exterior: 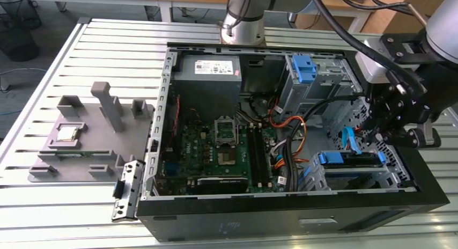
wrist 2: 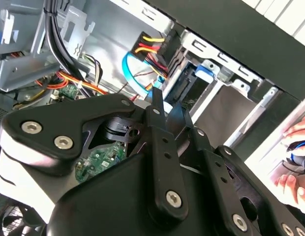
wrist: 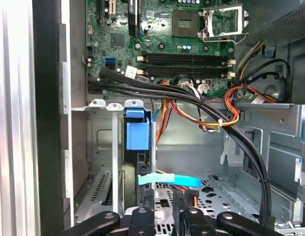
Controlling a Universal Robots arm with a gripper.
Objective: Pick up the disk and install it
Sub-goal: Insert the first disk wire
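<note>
Gripper: you have it at right centre of the exterior view, hanging over the open end of the computer case. In both wrist views the fingers are drawn almost together with nothing held between them.
Disk: you'll find it in the drive bay at lower right of the exterior view, inside the case. Its blue bracket faces up and it looks seated in the cage.
Disk, first wrist view: it sits left of centre in the frame and is seen edge-on. The blue bracket stands in the slot between the silver bay rails.
Key relation: the disk lies just below and toward the exterior view's left of the fingertips, near them but not touching. Its long axis runs roughly along the case's long walls, across the exterior view from left to right.
Cables: a light blue data lead crosses between the fingertips and the bay, with the black bundle arching above it.
Stage: your judgement call. The disk reads as already in its bay and the gripper as free of it.
Bystander: a person's hand shows at the right edge of the second wrist view, outside the case.
</note>
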